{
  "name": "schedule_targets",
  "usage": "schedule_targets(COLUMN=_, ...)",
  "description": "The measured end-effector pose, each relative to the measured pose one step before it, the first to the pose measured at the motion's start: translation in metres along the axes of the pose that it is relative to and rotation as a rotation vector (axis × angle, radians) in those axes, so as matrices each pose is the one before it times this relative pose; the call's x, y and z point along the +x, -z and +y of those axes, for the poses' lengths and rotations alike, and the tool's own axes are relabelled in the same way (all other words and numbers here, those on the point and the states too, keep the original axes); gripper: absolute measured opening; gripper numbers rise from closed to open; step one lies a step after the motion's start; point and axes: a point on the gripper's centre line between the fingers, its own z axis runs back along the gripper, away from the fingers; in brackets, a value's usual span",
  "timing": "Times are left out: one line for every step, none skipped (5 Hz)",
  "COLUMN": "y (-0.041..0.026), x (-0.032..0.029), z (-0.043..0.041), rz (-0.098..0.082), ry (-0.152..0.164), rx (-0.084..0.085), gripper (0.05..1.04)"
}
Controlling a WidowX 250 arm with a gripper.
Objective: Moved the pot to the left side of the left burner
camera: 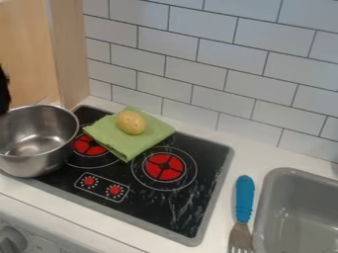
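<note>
Gripper: the black gripper (pixel 4 91) hangs beside the pot's back rim; I cannot tell whether it is closed on anything.
Pot: the steel pot (pixel 29 165) is over the left edge of the stove top (pixel 165 212), near its front left corner, just left of the left burner (pixel 88 146). It looks roughly upright and about where the task wants it.
Pot's base: hidden support is the main worry; if it straddles the stove edge, it could rock or tip.
Pot's rim: a gripper pulling away while caught there could drag the pot or swing it round.
Cloth: the green cloth (pixel 151 131) laps the left burner; a rightward slip of the pot could ruck it up.
Potato: the potato (pixel 131 122) on it might then roll.
</note>
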Motion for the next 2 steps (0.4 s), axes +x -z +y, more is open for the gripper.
schedule_targets(y=-0.02647, x=-0.00738, z=-0.00699, rz=-0.0358, ry=0.0378, rx=-0.0021, gripper=0.999)
schedule_targets(y=-0.00196, x=-0.00006, z=-0.00101, rz=-0.0055, ry=0.0100, rx=0.0007, gripper=0.999)
